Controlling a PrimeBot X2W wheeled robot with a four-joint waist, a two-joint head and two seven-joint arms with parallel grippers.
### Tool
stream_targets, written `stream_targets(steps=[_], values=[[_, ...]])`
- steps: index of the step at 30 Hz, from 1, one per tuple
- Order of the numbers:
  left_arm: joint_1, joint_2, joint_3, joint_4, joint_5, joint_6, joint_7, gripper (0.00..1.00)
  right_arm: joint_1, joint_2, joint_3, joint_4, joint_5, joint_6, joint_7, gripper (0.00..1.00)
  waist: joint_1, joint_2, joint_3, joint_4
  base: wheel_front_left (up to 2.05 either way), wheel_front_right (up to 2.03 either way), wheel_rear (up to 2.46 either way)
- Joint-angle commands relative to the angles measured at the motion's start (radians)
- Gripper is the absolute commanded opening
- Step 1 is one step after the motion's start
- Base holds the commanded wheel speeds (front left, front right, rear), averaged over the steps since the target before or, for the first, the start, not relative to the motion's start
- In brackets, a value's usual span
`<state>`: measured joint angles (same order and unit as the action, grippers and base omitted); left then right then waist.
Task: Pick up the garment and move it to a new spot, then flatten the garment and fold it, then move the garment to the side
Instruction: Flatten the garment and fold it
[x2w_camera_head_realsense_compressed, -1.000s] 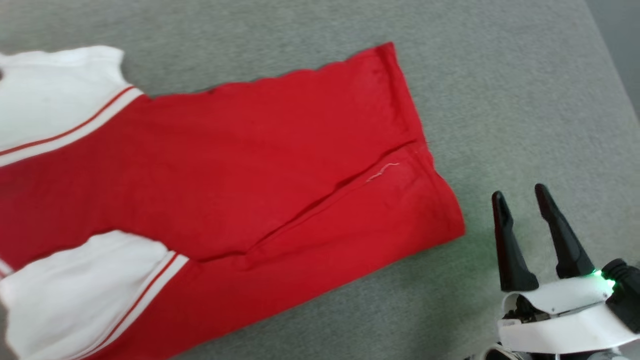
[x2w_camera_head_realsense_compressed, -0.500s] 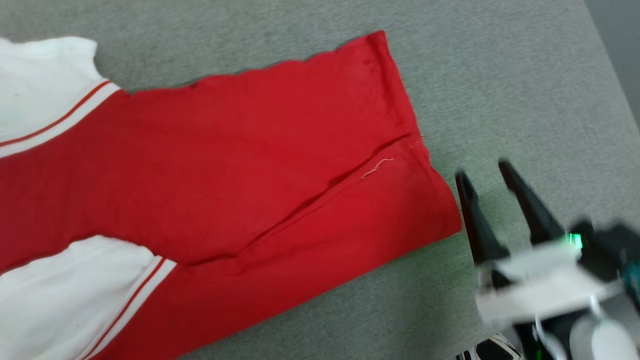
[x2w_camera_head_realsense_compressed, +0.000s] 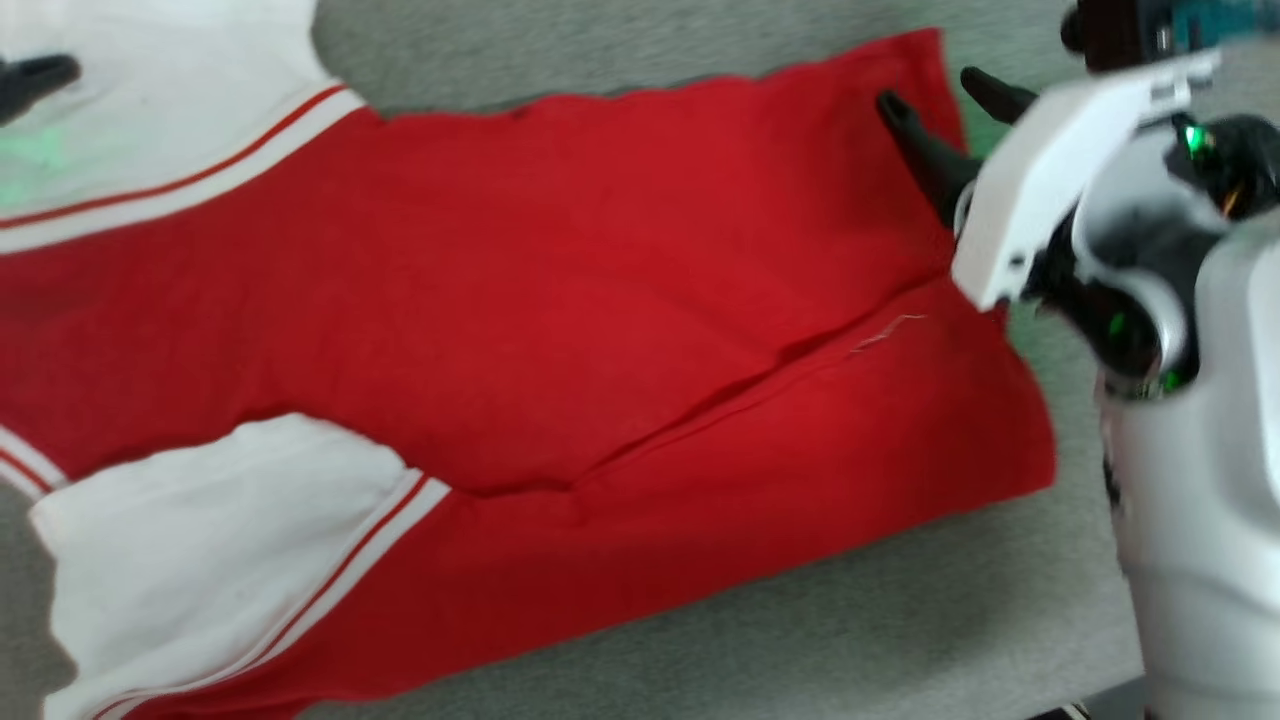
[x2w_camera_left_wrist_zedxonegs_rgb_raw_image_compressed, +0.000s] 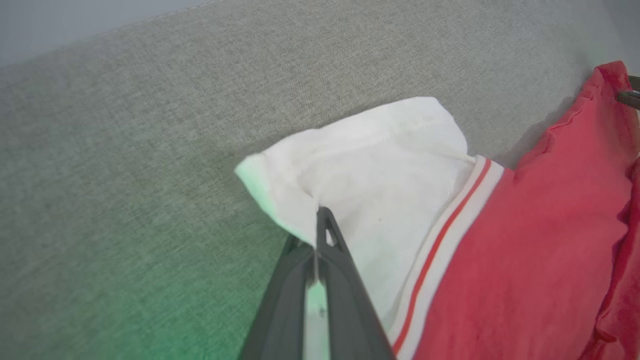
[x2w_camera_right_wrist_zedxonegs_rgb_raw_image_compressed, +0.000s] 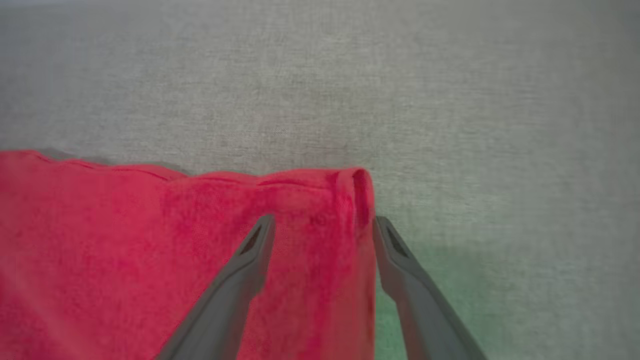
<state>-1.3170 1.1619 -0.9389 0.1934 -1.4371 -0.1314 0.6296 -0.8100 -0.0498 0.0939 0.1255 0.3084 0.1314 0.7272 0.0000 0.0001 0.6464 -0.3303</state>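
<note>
The garment (x2w_camera_head_realsense_compressed: 560, 300), a red jersey with white sleeves and striped trim, lies folded lengthwise on the grey surface. Its chest print is hidden. My right gripper (x2w_camera_head_realsense_compressed: 935, 100) is open at the garment's far right hem corner (x2w_camera_right_wrist_zedxonegs_rgb_raw_image_compressed: 350, 195); one finger stands over the red cloth, the other just past the hem edge. My left gripper (x2w_camera_left_wrist_zedxonegs_rgb_raw_image_compressed: 320, 215) is shut on the edge of the far white sleeve (x2w_camera_left_wrist_zedxonegs_rgb_raw_image_compressed: 370, 160). In the head view only a dark fingertip (x2w_camera_head_realsense_compressed: 35, 80) of it shows at the upper left, over the white sleeve (x2w_camera_head_realsense_compressed: 150, 120).
The grey fabric surface (x2w_camera_head_realsense_compressed: 700, 640) runs all around the garment. Its right edge shows at the lower right near my pale right forearm (x2w_camera_head_realsense_compressed: 1200, 500). A second white sleeve (x2w_camera_head_realsense_compressed: 220, 540) lies at the near left.
My right gripper has moved from the lower right, beside the near hem, to the far hem corner and now straddles it. The camera has shifted, sliding the garment rightward in view.
</note>
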Motion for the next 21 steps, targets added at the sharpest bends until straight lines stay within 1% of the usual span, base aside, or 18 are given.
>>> stream_targets(steps=[1,3,6,9,10,11,12,13,15,17,21], values=[[-0.012,-0.006,0.0,-0.005,-0.009,0.002,-0.004,0.0,-0.014,-0.001,-0.011,0.011,0.003,-0.002,0.011,1.0,0.0,-0.0001,0.035,0.035,0.0,0.0,0.0],[-0.021,-0.008,0.0,-0.02,-0.027,0.002,-0.01,0.0,-0.075,0.0,-0.005,0.052,-0.028,-0.002,0.084,1.0,0.0,-0.0001,0.046,0.044,0.0,0.0,0.0],[-0.037,-0.005,-0.008,-0.042,-0.034,0.002,-0.016,0.0,-0.119,0.0,-0.011,0.108,-0.059,-0.002,0.18,1.0,0.0,-0.0001,0.058,0.056,0.0,0.0,0.0],[-0.042,-0.008,-0.023,-0.057,-0.032,0.002,-0.022,0.0,-0.133,0.001,-0.018,0.135,-0.092,-0.002,0.241,1.0,0.0,-0.0001,0.062,0.065,0.0,0.0,0.0],[-0.045,-0.01,-0.027,-0.061,-0.031,0.002,-0.027,0.0,-0.135,0.001,-0.02,0.135,-0.098,-0.002,0.248,0.56,0.0,-0.0001,0.062,0.067,0.0,0.0,0.0],[-0.047,-0.013,-0.033,-0.063,-0.031,0.002,-0.03,0.0,-0.135,0.002,-0.024,0.135,-0.104,-0.002,0.253,0.43,0.0,-0.0001,0.061,0.07,0.0,0.0,0.0],[-0.048,-0.016,-0.038,-0.066,-0.031,0.002,-0.036,0.0,-0.133,0.003,-0.02,0.133,-0.1,-0.002,0.258,0.15,0.0,-0.0001,0.058,0.073,0.0,0.0,0.0],[-0.047,-0.019,-0.041,-0.068,-0.033,0.002,-0.043,0.0,-0.128,0.003,-0.026,0.131,-0.091,-0.002,0.252,0.0,0.0,-0.0001,0.054,0.075,0.0,0.0,0.0],[-0.046,-0.029,-0.048,-0.07,-0.037,0.002,-0.064,0.0,-0.114,0.003,-0.033,0.124,-0.087,-0.002,0.248,0.0,0.0,-0.0001,0.04,0.081,0.0,0.0,0.0],[-0.036,-0.044,-0.055,-0.068,-0.042,0.002,-0.091,0.0,-0.103,-0.001,-0.051,0.108,-0.094,-0.002,0.223,0.0,0.0,-0.0001,0.017,0.091,0.0,0.0,0.0],[-0.005,-0.083,-0.071,-0.089,-0.053,0.002,-0.178,0.0,-0.065,0.0,-0.053,0.065,-0.102,-0.002,0.17,0.0,0.0,-0.0001,-0.063,0.124,0.0,0.0,0.0]])
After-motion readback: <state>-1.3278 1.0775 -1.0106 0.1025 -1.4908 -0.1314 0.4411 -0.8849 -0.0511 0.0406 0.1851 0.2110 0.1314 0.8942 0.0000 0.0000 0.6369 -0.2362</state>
